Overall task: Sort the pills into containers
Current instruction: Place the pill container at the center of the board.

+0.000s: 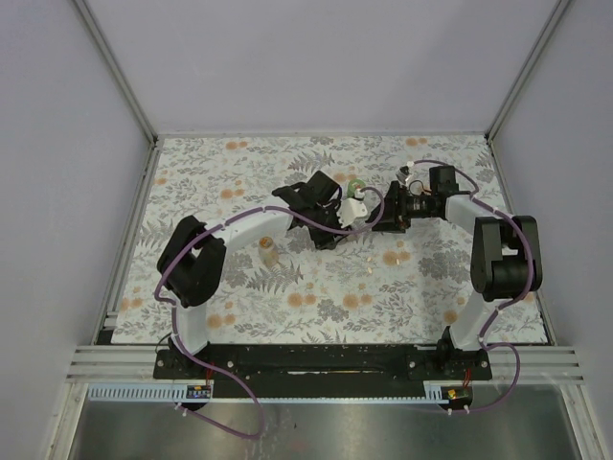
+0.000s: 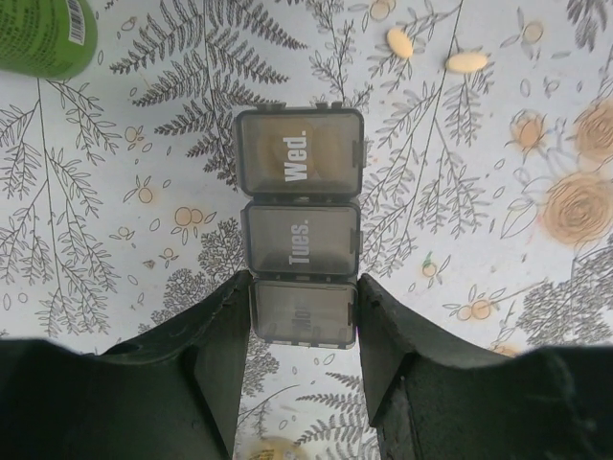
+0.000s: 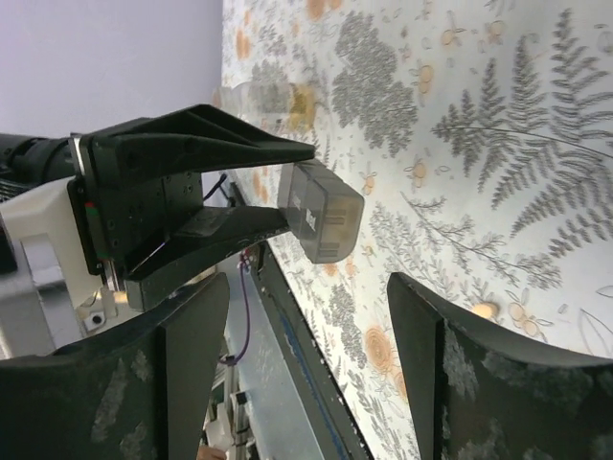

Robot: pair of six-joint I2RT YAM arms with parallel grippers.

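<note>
My left gripper (image 2: 302, 287) is shut on the "Mon." end of a grey translucent pill organizer (image 2: 300, 235). Its "Tues." and "Wed." lids are closed and stick out past the fingers. In the right wrist view the organizer (image 3: 324, 218) juts from the left gripper's fingers (image 3: 239, 144), seemingly a little above the table. My right gripper (image 3: 308, 287) is open and empty, facing the organizer's free end at a short distance. Two tan pills (image 2: 400, 42) (image 2: 466, 62) lie on the cloth beyond the organizer. In the top view the two grippers (image 1: 337, 218) (image 1: 380, 217) meet mid-table.
A green bottle (image 2: 43, 34) lies at the far left of the left wrist view and shows in the top view (image 1: 356, 185). A small amber bottle (image 1: 270, 252) stands left of centre. The table has a floral fern cloth (image 1: 287, 297).
</note>
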